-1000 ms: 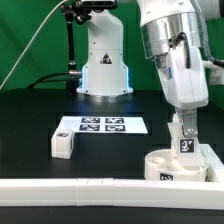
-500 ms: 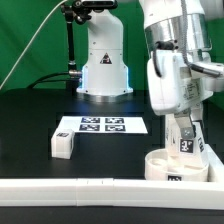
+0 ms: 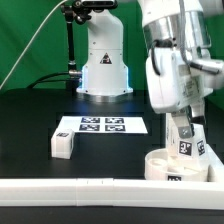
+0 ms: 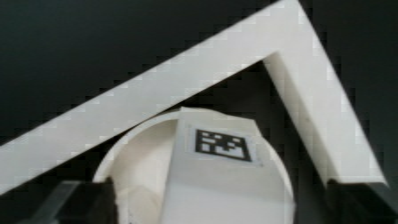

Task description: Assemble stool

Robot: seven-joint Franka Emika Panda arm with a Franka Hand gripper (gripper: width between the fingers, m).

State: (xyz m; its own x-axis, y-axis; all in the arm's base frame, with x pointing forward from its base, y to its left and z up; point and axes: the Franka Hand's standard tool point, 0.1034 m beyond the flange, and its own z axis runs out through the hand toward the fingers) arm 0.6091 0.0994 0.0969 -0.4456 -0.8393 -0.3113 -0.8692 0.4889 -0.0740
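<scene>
Exterior view: my fingers (image 3: 178,124) appear open around the upper end of a stool leg (image 3: 185,146). It stands upright over the round seat disc (image 3: 166,167), which sits on the black table (image 3: 30,120) at the exterior view's right. The leg's foot looks to be at the disc's surface, though I cannot tell whether it has entered its socket. A second leg (image 3: 63,143) lies loose well apart toward the exterior view's left, near the marker board (image 3: 100,125). The long L-shaped rail (image 3: 90,190) runs along the front, just beside the disc.

Wrist view: the leg's tagged face (image 4: 222,143) fills the middle, with the dark tips of my fingers (image 4: 68,200) flanking it. The rail's corner (image 4: 285,25) angles behind it.

The risk, as I judge it, is a crooked seating. If the leg is tilted or off its socket, pressing or turning could jam it, slip it in my grip, or push the disc away from the rail.
</scene>
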